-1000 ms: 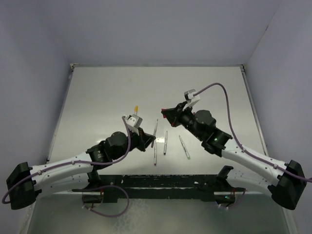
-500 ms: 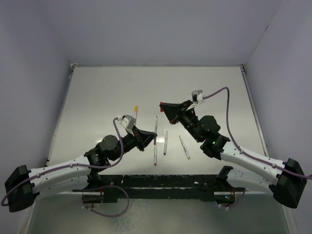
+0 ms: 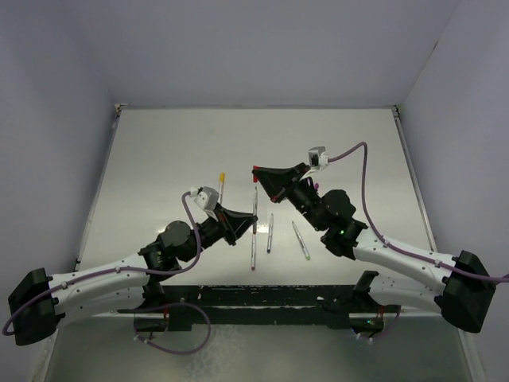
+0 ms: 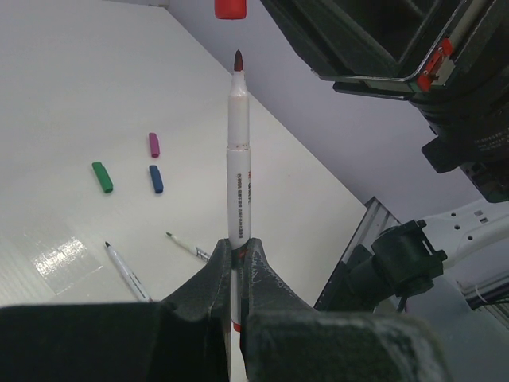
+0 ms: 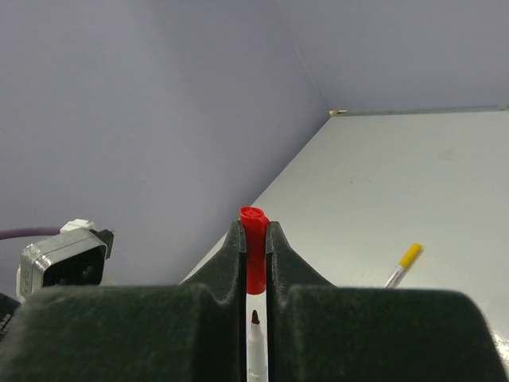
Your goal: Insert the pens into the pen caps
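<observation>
My left gripper [image 4: 237, 247] is shut on the lower barrel of a white pen [image 4: 238, 159], which stands upright with its dark red tip pointing at the red pen cap [image 4: 230, 8]. My right gripper [image 5: 254, 232] is shut on that red cap [image 5: 254, 243], open end down. The pen's tip [image 5: 255, 320] sits just below the cap, between the right fingers, with a small gap left. In the top view the two grippers [image 3: 236, 225] [image 3: 258, 173] meet above the table's middle. Green [image 4: 102, 177], blue [image 4: 156, 179] and purple [image 4: 153, 144] caps lie on the table.
Uncapped pens [image 3: 270, 232] [image 3: 301, 240] [image 3: 254, 248] lie side by side between the arms. A pen with a yellow cap [image 3: 221, 183] lies left of them, also seen from the right wrist [image 5: 404, 261]. Grey walls enclose the white table [image 3: 175, 151].
My right gripper has swung left and higher with the red cap, lining it up over the pen's tip. My left wrist has turned and risen slightly.
</observation>
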Controlling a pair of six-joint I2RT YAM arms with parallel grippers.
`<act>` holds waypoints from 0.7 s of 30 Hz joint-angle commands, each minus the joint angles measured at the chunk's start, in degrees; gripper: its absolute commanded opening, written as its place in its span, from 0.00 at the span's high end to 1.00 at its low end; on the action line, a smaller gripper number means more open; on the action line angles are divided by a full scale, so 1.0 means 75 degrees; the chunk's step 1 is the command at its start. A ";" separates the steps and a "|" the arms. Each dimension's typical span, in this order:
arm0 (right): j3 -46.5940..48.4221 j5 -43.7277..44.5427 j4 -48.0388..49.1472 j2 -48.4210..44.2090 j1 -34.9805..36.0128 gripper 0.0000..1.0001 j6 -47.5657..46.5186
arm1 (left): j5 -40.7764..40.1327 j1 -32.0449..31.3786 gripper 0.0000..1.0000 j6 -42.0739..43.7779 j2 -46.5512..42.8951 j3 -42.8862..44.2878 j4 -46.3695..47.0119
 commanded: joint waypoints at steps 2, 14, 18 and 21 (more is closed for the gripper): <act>-0.0055 -0.0140 0.0645 -0.0085 0.0101 1.00 0.0026 | 0.0034 -0.0032 1.00 0.0104 -0.0106 -0.0003 0.0552; -0.0185 -0.0094 0.0634 -0.0122 0.0149 1.00 0.0073 | -0.0110 -0.0031 1.00 0.0127 -0.0252 -0.0008 0.0392; -0.0145 -0.0059 0.0641 -0.0107 0.0150 1.00 0.0062 | -0.0156 -0.0026 1.00 0.0127 -0.0282 -0.0005 0.0305; -0.0129 -0.0058 0.0646 -0.0083 0.0156 1.00 0.0085 | -0.0191 -0.0032 1.00 0.0139 -0.0308 -0.0021 0.0255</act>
